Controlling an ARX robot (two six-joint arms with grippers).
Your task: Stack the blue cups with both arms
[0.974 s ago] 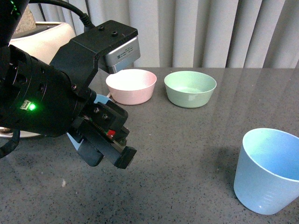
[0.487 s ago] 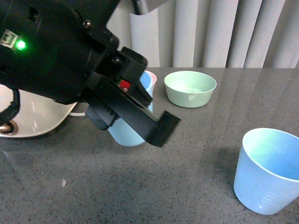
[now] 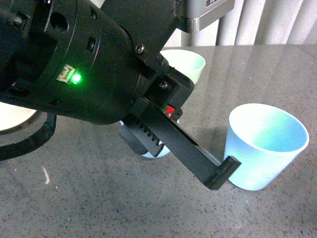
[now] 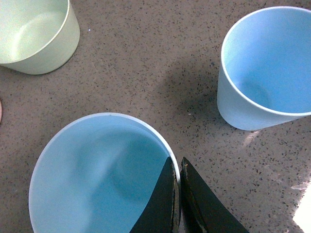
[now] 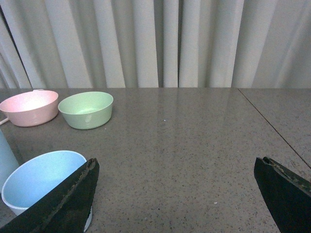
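1. Here the left gripper [image 4: 177,167] is pinched tight on the rim of the held blue cup [image 4: 97,179], one finger inside the wall and one outside. The cup is mouth up.
2. The standing blue cup [image 3: 265,146] sits upright on the speckled table [image 3: 99,203], to the robot's right of the held blue cup, near it but not touching.
3. The right gripper [image 5: 175,199] hangs empty, its jaws spread wide, with the standing blue cup just beside one finger.
4. The step in hand looks like carrying one cup over the other to nest them. Doing it well likely means getting the base clear above the open rim, centring it, then lowering it straight.
5. A rim pinch is a thin hold, so a slow, level descent should keep the cup from tilting. The right gripper could steady the lower cup against skidding.
6. The green bowl [image 4: 36,34] stands apart, seemingly off the path.
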